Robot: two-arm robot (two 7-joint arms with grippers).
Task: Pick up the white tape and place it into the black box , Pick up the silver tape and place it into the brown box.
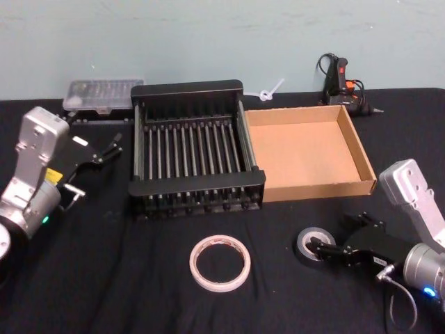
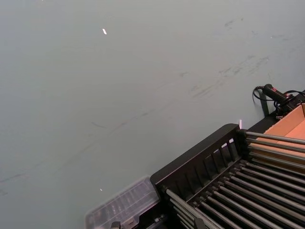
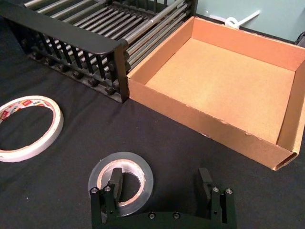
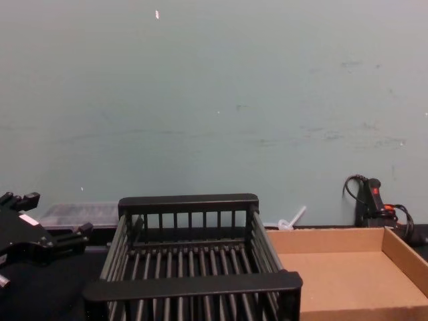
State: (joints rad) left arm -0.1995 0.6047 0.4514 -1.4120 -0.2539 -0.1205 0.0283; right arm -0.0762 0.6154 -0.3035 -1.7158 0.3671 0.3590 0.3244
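The right gripper [image 3: 162, 183] sits low with fingers apart, one inside the silver tape [image 3: 122, 180], flat on the cloth near the brown box [image 3: 205, 128]. Stiff, compact roll; pinch its wall. The left gripper [image 1: 97, 154], open, hangs beside the black box [image 1: 197, 184].

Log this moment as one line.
right gripper: open, one jaw inside silver tape | white tape: on table | left gripper: open, raised beside black box

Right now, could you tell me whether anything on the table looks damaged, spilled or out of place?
Nothing stands out. The white tape and silver tape lie flat on the cloth, the black box and brown box sit upright side by side, touching, both empty.
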